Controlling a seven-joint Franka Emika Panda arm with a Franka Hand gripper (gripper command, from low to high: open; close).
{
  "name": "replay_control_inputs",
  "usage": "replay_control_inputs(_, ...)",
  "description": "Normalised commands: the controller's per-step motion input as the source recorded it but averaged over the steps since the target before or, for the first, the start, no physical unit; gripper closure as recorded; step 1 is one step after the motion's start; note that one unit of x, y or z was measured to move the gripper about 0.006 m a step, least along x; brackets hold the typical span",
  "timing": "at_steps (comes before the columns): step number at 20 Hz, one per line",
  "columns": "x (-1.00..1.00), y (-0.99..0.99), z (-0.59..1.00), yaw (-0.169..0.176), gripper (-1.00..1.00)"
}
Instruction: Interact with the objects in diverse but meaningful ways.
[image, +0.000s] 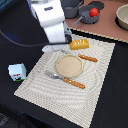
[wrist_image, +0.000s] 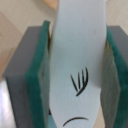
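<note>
In the wrist view my gripper (wrist_image: 77, 80) is shut on the flat white fish-shaped piece (wrist_image: 80, 55), which stands between the green pads (wrist_image: 40, 80). In the exterior view the gripper (image: 54, 48) holds the fish (image: 48, 49) just above the mat's far corner, to the exterior view's left of the golden bread loaf (image: 79, 44). The red tomato (image: 93, 11) lies in a dark pan at the back. The grey pot (image: 72, 8) is beside it, partly hidden by the arm. The milk carton (image: 17, 72) stands off the mat at the exterior view's left.
A round tan plate (image: 68, 64) sits mid-mat (image: 100, 95), with an orange-handled knife (image: 86, 57) behind it and a fork (image: 66, 80) in front. A tan bowl (image: 122, 17) stands at the back on the exterior view's right.
</note>
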Motion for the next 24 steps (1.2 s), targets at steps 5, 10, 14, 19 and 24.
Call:
replay_control_inputs(5, 0.77, -0.75, 0.21, -0.049, 1.0)
replay_control_inputs(10, 0.76, -0.75, 0.16, -0.048, 1.0)
replay_control_inputs(14, 0.79, -0.41, 0.01, -0.042, 1.0)
replay_control_inputs(19, 0.71, -0.19, -0.07, -0.026, 1.0)
replay_control_inputs(24, 0.5, -0.03, -0.22, 0.0, 1.0)
